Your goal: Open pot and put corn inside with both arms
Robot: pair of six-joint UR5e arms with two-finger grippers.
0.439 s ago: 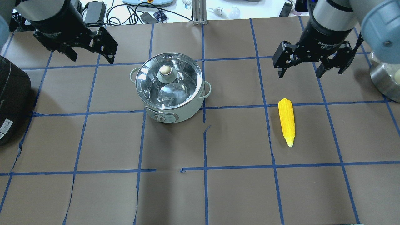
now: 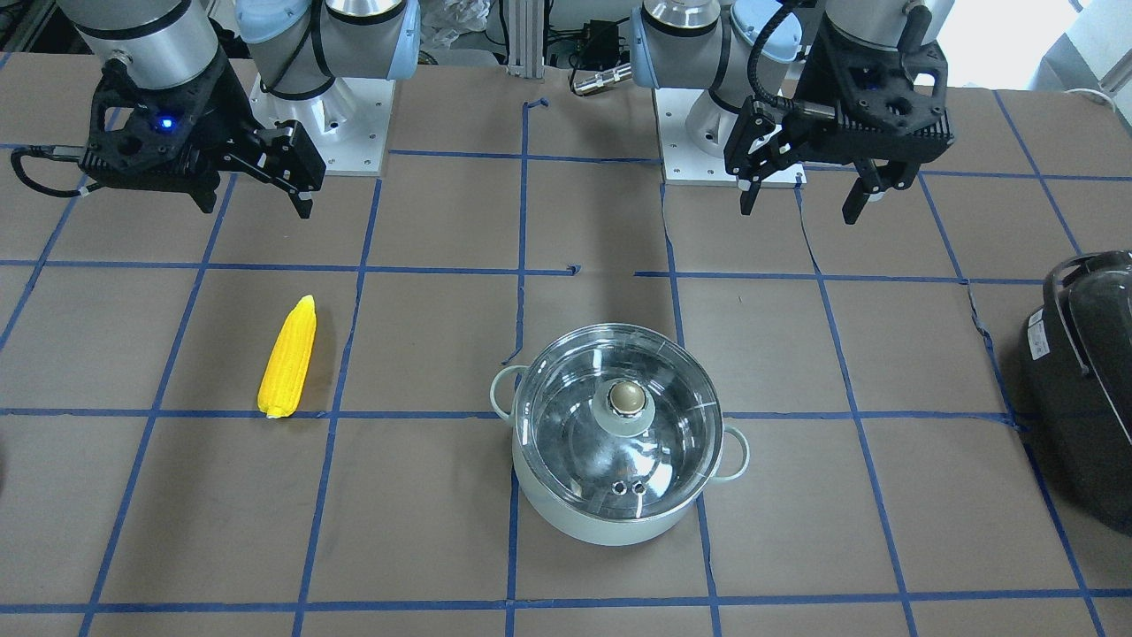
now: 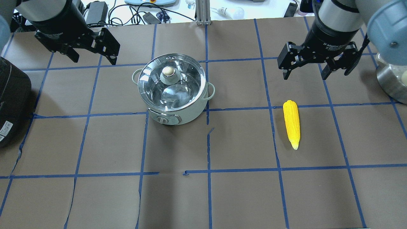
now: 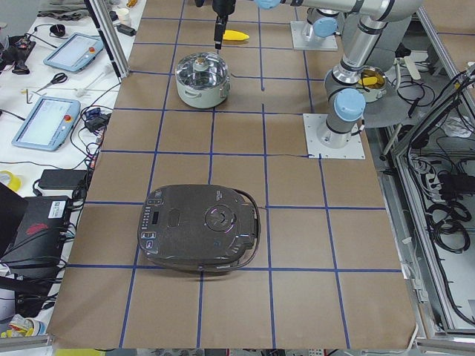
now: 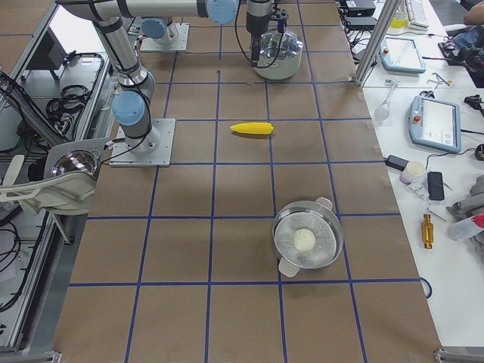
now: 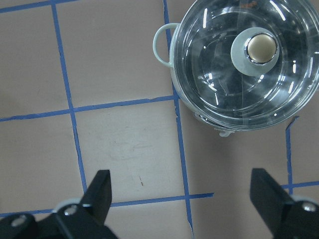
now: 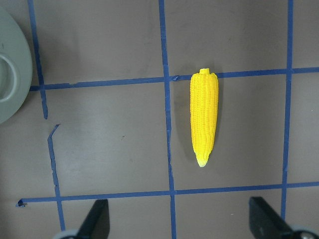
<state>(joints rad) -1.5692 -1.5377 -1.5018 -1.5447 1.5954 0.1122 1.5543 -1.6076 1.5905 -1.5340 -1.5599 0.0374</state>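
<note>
The mint-green pot (image 3: 190,116) stands left of centre with its glass lid (image 3: 182,90) on and the brass knob (image 3: 169,71) on top; it also shows in the front view (image 2: 601,527) and the left wrist view (image 6: 164,45). The yellow corn (image 3: 292,122) lies flat on the table to the right, thin end toward the near edge; it also shows in the front view (image 2: 288,358) and the right wrist view (image 7: 204,117). My left gripper (image 3: 93,59) is open and empty, raised behind and left of the pot. My right gripper (image 3: 305,76) is open and empty, raised just behind the corn.
A large black appliance (image 3: 12,92) sits at the table's left edge. A steel steamer pot (image 3: 391,84) stands at the right edge. Blue tape lines grid the brown table. Cables and devices lie beyond the far edge.
</note>
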